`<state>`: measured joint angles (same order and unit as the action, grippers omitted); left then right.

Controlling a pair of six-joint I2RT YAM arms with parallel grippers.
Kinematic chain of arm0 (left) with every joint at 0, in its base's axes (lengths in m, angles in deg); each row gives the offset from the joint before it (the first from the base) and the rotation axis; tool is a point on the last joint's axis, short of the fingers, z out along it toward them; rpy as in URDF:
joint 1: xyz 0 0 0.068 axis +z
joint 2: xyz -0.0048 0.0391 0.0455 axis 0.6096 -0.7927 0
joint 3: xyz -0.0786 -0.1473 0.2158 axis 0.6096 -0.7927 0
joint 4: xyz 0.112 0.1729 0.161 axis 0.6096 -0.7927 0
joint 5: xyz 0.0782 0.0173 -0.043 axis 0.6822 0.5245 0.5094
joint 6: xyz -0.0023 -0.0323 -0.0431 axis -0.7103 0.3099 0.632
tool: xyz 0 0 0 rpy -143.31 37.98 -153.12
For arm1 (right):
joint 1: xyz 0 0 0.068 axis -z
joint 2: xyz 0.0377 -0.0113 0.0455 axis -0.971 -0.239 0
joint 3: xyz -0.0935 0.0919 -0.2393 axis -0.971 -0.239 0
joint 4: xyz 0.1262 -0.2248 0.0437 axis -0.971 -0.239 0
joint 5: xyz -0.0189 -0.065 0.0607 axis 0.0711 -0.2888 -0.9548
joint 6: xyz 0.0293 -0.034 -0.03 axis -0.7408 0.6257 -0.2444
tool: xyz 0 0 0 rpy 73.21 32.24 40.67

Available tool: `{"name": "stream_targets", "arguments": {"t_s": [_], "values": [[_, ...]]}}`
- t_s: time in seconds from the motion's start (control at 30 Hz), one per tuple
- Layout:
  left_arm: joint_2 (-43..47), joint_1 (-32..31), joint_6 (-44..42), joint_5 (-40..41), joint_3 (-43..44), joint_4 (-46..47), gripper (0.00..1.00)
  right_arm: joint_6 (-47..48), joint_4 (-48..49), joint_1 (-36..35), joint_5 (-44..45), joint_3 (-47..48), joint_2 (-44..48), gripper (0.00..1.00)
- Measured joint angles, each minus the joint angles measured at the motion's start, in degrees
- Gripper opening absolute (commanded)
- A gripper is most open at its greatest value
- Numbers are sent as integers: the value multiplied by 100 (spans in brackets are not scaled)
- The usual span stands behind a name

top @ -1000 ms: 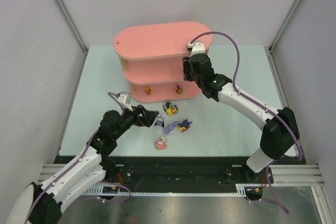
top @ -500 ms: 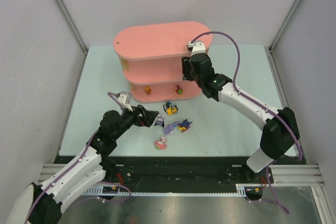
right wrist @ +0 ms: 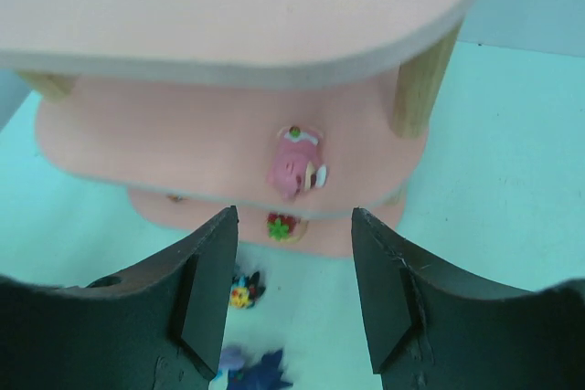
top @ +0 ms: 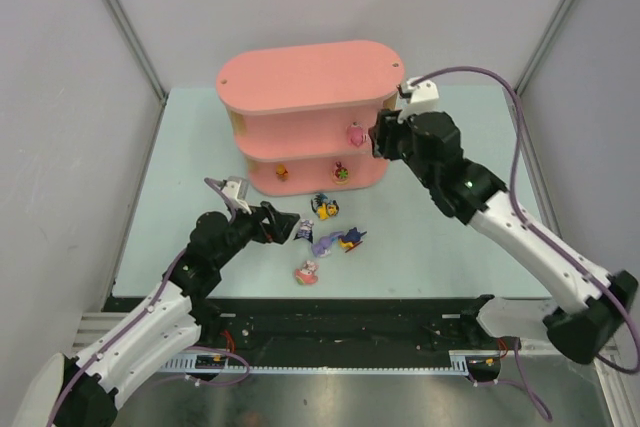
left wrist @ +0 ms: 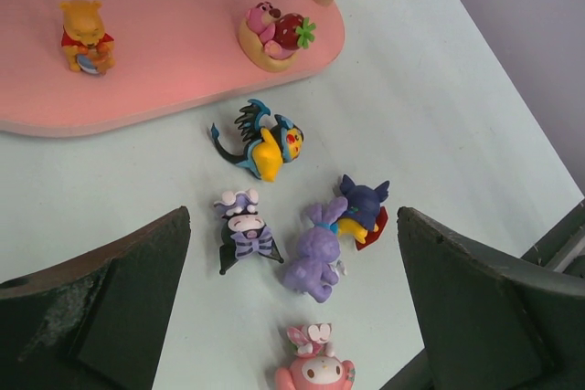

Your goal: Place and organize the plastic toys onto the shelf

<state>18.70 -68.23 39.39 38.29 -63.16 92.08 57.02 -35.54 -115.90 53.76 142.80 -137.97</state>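
The pink shelf (top: 300,77) stands at the back of the table. A pink toy (top: 354,134) lies on its middle tier (right wrist: 164,134), seen in the right wrist view as a pink figurine (right wrist: 297,163). My right gripper (top: 378,139) is open just right of it, empty and apart from it. A yellow bear (left wrist: 85,36) and a strawberry toy (left wrist: 274,32) stand on the bottom board (left wrist: 164,79). On the table lie a black-and-yellow toy (left wrist: 265,143), a black-eared toy (left wrist: 245,230), a purple rabbit (left wrist: 315,258), a blue-capped toy (left wrist: 363,209) and a pink toy (left wrist: 315,370). My left gripper (top: 287,227) hangs open over them, empty.
A light wooden post (right wrist: 422,89) stands at the shelf's right end, close to my right fingers (right wrist: 384,289). Grey walls enclose the table on the left, back and right. The loose toys lie close together in front of the shelf.
My right gripper has opened wider and drawn back to the right from the shelf, leaving the pink toy on the middle tier. The left arm has hardly moved.
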Motion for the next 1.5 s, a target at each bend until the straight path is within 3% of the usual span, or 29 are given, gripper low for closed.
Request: {"name": "stream_targets", "arguments": {"t_s": [0.23, 0.33, 0.63, 1.07, 1.3, 1.5], "values": [[-9, 0, 11, 83, 0, -210, 100, -457, -413, -343, 4, -1139, 1456, 57], [-79, 0, 22, 87, 2, -299, 92, -817, -520, -693, 11, -1755, 1602, 57], [-245, -190, 63, 240, 173, -1257, 80, -1799, -647, -1779, -26, -2822, 1174, 57], [197, -1537, 859, 645, -197, -1729, 83, -2308, -15, -1967, -354, -3202, 1051, 54], [525, -1569, 1071, 990, -260, -1832, 85, -2903, 686, -2789, -505, -3484, 356, 52], [291, -1569, 1108, 1014, -260, -1788, 85, -3311, 1532, -3038, -778, -3644, -407, 52]]}}
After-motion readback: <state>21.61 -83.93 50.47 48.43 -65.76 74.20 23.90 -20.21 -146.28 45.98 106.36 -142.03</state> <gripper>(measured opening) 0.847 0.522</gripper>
